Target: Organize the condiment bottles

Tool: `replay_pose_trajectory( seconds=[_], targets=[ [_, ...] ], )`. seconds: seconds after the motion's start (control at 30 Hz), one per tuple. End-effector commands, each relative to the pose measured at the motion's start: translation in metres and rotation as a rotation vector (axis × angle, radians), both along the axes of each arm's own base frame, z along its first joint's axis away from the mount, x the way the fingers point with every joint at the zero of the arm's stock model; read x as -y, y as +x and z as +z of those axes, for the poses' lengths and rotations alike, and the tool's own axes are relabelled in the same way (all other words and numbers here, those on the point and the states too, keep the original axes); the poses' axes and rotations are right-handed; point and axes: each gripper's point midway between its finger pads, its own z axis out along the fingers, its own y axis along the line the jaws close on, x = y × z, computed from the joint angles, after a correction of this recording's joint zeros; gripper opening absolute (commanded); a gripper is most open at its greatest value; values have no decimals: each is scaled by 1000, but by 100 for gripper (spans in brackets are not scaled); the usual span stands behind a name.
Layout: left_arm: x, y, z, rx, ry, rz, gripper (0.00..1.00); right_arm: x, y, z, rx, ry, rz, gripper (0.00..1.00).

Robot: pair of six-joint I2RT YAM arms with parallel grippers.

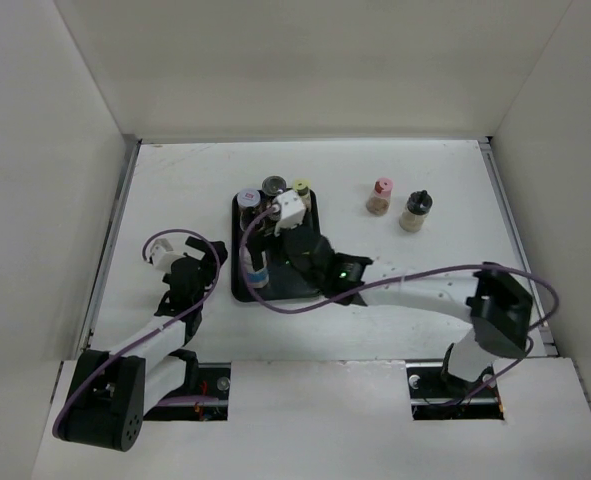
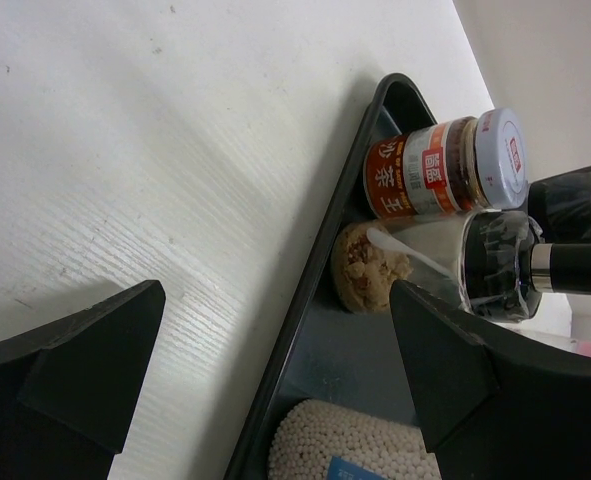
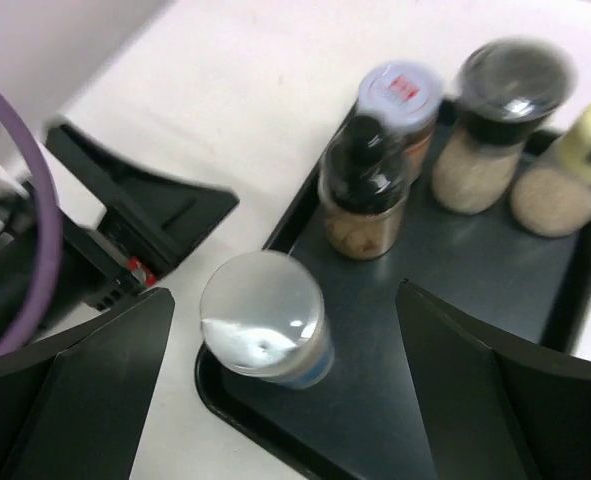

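Near the centre of the white counter (image 1: pixel 175 190) a black tray (image 3: pixel 455 270) is laid. Both tools are spread and empty: the left gripper (image 2: pixel 275 380) beside the tray's left rim, the right gripper (image 3: pixel 275 400) over the tray. Five condiment bottles (image 3: pixel 363 195) are stood upright inside, caps up. A pink-capped bottle (image 1: pixel 381 197) and a black-capped bottle (image 1: pixel 415 211) are stood upright toward the far right corner.

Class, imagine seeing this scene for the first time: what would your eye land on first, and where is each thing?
The black tray draws the eye first, a cluster of bottles at its far end and the right gripper open by a clear-lidded jar at its near left corner. Then a pink-capped bottle and a black-capped bottle stand apart on the table, right of the tray.
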Motion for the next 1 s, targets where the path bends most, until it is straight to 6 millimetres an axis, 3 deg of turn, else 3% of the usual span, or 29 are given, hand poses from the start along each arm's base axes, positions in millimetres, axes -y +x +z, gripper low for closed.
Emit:
replay_pose_trajectory(
  seconds=[0.0, 0.07, 0.17, 0.2, 0.3, 0.37, 0.43, 0.57, 0.83, 0.97],
  targets=[
    [5, 3, 9, 41, -15, -17, 100, 58, 35, 57, 70, 169, -116, 99],
    [7, 3, 12, 52, -16, -24, 100, 105, 58, 51, 63, 181, -224, 87],
    [10, 4, 8, 38, -14, -33, 100, 181, 96, 30, 33, 172, -423, 56],
    [11, 4, 9, 41, -14, -37, 100, 207, 109, 22, 23, 161, -498, 51],
    [12, 4, 13, 56, -13, -46, 100, 262, 134, 2, 1, 117, -656, 50],
    [13, 5, 10, 44, -11, -49, 100, 285, 155, -6, -15, 96, -714, 60],
    [14, 5, 11, 45, -10, -52, 100, 296, 175, -17, -36, 65, -742, 77],
    [12, 5, 14, 60, -9, -50, 100, 301, 204, -33, -52, 24, -767, 89],
    [17, 7, 12, 52, -5, -66, 100, 306, 238, -58, -61, -44, -794, 88],
    [20, 8, 14, 60, -7, -75, 100, 310, 247, -65, -58, -64, -811, 77]
  ],
)
